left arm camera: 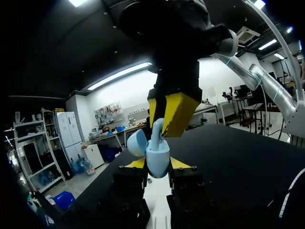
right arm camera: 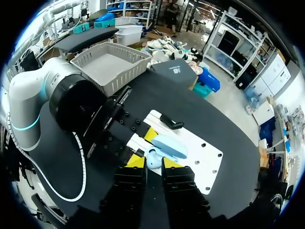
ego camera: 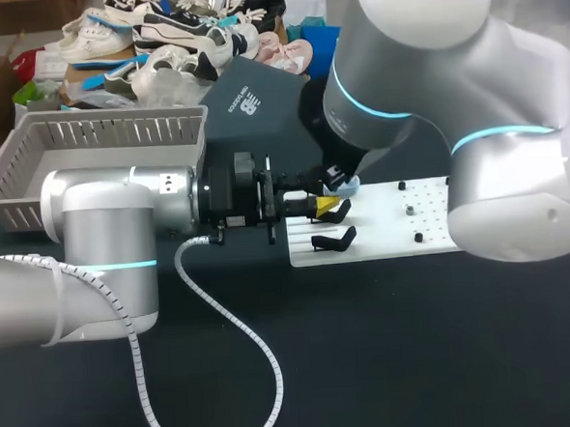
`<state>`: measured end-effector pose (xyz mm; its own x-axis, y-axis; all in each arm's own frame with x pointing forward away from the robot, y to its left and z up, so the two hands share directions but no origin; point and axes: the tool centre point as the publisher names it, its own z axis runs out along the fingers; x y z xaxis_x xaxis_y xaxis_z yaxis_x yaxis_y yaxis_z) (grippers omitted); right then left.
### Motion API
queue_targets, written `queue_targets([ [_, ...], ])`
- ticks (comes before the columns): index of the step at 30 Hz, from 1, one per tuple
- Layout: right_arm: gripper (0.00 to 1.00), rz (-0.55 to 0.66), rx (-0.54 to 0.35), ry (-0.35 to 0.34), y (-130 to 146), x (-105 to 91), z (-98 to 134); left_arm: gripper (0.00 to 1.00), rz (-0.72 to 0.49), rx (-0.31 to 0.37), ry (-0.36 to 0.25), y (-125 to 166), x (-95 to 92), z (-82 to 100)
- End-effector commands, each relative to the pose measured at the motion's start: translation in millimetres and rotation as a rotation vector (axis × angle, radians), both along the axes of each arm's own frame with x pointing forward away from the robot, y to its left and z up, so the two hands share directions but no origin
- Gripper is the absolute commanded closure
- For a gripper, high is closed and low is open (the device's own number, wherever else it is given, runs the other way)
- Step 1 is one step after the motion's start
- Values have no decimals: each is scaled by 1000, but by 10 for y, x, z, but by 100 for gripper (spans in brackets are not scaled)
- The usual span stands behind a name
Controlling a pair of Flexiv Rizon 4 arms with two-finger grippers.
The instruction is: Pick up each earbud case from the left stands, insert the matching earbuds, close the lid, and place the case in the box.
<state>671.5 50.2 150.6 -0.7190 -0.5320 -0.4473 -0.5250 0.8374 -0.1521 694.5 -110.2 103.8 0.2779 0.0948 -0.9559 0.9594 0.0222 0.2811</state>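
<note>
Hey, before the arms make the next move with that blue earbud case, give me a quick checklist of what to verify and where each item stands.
1. Case gripped by the left claw, one yellow tip on each side: ok.
2. Lid swung open: ok.
3. Earbud held in the right claw, right over the case: ok.
4. Earbud fully seated: not ok, its stem stands above the case's rim.
5. Other earbud inside the case: cannot tell, the interior is hidden.
</note>
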Motion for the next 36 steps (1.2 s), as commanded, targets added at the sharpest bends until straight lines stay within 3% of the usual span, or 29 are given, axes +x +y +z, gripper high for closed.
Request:
queue_targets([
  [1,100,1,-1,2,3,17,-1,100,5,-3,-3,0,-15,-5],
  [29,100,7,1,19,12,69,-25,100,5,-3,-3,0,-15,-5],
  [36,75,6,6,23,9,67,-33,100,5,-3,-3,0,-15,-5],
])
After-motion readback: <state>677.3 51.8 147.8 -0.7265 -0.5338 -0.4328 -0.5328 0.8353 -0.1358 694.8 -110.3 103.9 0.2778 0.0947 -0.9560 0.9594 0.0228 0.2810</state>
